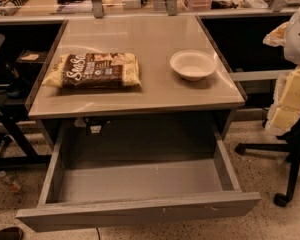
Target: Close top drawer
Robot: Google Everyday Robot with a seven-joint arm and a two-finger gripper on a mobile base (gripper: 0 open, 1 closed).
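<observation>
Top drawer [140,211] is sitting fully pulled out, closing not yet begun; gripper is in view at the right edge, open.

Front: top drawer [138,211] juts out, open floor [272,224] before its face.
Right: chair base [262,147] near the drawer's corner.
End effector: in view at the right edge.
</observation>
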